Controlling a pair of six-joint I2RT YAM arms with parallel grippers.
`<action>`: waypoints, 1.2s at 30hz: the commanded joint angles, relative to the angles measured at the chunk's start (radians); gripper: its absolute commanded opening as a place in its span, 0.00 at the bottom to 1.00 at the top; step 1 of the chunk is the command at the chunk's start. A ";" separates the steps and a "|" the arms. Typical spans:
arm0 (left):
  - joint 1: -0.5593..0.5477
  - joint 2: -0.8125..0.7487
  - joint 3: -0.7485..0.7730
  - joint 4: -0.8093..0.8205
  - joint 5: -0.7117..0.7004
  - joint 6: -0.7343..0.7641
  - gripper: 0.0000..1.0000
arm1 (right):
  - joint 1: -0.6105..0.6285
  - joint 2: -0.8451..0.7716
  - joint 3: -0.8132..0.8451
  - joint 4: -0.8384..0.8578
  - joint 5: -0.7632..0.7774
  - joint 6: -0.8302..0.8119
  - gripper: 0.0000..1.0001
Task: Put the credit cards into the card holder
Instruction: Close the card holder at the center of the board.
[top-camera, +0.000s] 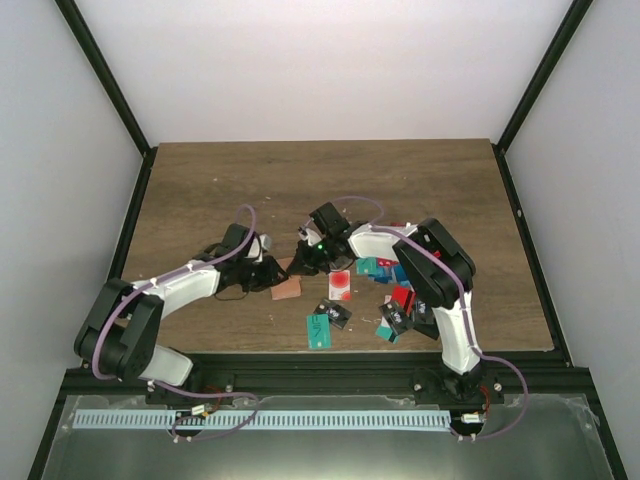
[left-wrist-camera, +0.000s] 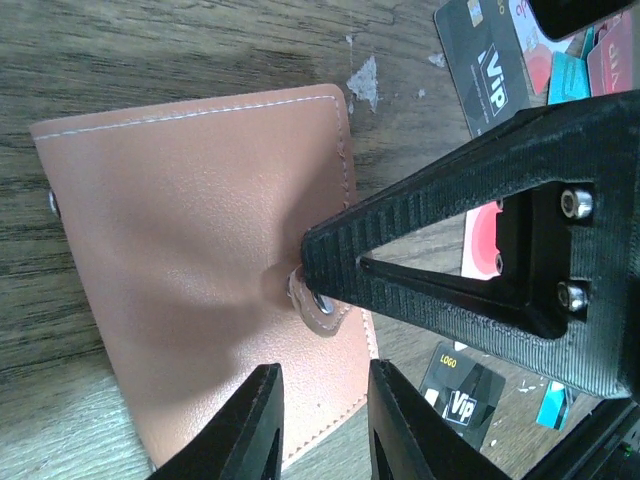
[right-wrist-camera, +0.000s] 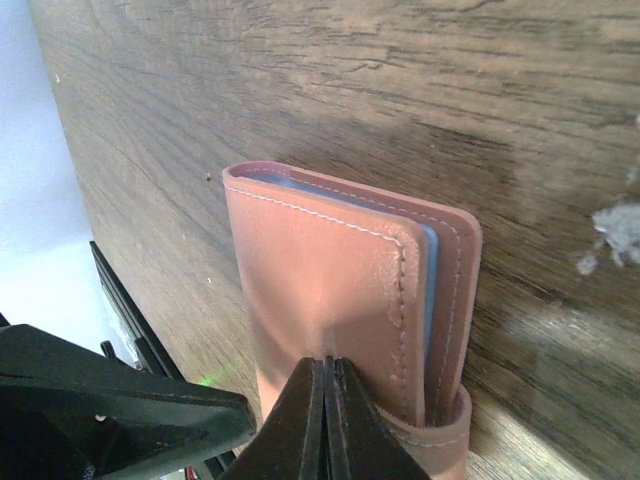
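The card holder (left-wrist-camera: 190, 250) is lying closed and flat. It is a salmon-brown leather-look wallet with pale stitching running round its edge and a metal snap (left-wrist-camera: 320, 300) sitting on a short tab at one side. From the right wrist, the bluish clear pockets are showing as a thin line between the two covers.

The holder is sitting just under and ahead of the left gripper (left-wrist-camera: 325, 378). That gripper's fingers are standing a little apart, with the wallet's near edge showing in the gap and nothing visibly pinched. From the holder's other side, the right gripper (right-wrist-camera: 326, 372) is reaching in with its fingers pressed tightly together. Nothing is showing between them, and their tips are resting on the cover beside the snap tab.

The tab edge is pointing toward the right gripper's fingertips and the opposite edge is pointing away from them. Seen from the left wrist the holder is lying slightly skewed and looking nearly square, so which way its long axis is running is hard to tell.

Everything is resting on a dark wood-grain table (top-camera: 200, 190) flecked with a few white specks. To the right of the right gripper, the credit cards (top-camera: 340, 286) are lying scattered in red, teal and black, among them a black VIP card (left-wrist-camera: 490, 85). Pale walls are rising on three sides, and black frame posts are slanting up at the corners.
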 joint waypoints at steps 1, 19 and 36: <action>0.009 0.025 -0.029 0.077 0.012 -0.035 0.26 | 0.022 0.004 -0.044 -0.023 0.047 0.019 0.01; 0.010 0.051 -0.058 0.186 -0.005 -0.074 0.18 | 0.022 -0.012 -0.080 0.005 0.023 0.034 0.01; 0.010 0.060 -0.073 0.241 -0.028 -0.075 0.12 | 0.022 -0.019 -0.084 0.013 0.013 0.035 0.01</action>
